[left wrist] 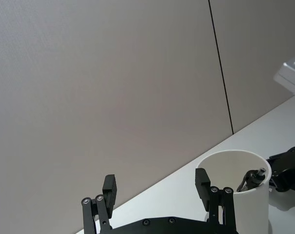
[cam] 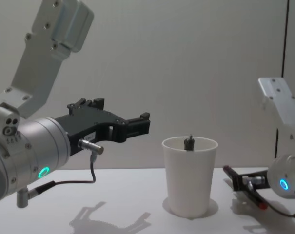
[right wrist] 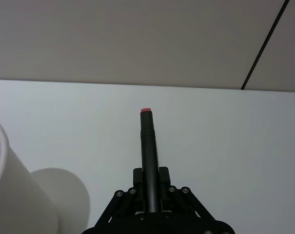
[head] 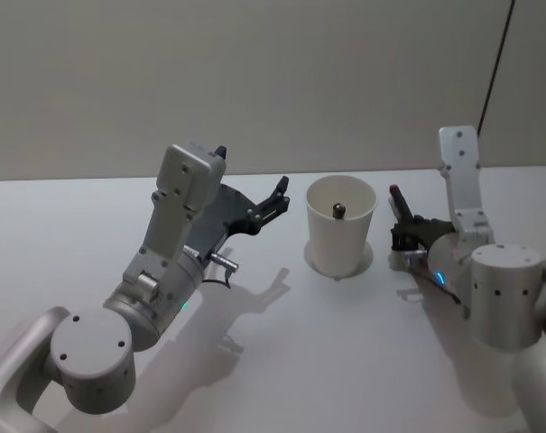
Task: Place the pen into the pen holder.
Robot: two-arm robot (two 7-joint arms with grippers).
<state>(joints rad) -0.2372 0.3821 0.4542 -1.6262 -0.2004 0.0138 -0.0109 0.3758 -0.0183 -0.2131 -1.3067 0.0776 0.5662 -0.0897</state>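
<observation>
Standing on the desk: the pen holder point(head: 341, 225), a white tapered paper cup with a rolled rim, upright, near the middle of the white desk point(head: 282, 361).
Inside the cup: a dark pen point(head: 339, 210) leans against the inner wall, its tip showing just at the rim in the chest view point(cam: 189, 143).
Second pen: a black pen with a red end point(right wrist: 147, 151), gripped in the right claw point(right wrist: 149, 192); its long axis slants across the claw, red end leading.
Right claw: closed on the black pen, low over the desk, just to the right of the cup point(head: 408, 230); in the chest view the pen lies close to the desk surface point(cam: 242, 187).
Left claw: open, jaws spread and holding nothing point(head: 274, 200), raised above the desk to the left of the cup, clear of its rim point(cam: 137, 126).
Edges and room: the desk's far edge meets a plain grey wall point(head: 254, 81) close behind the cup; bare desk lies in front of the cup and between the two arms.
In the way: the cup stands between the two claws; a cable point(cam: 69, 183) hangs beneath the left arm.
</observation>
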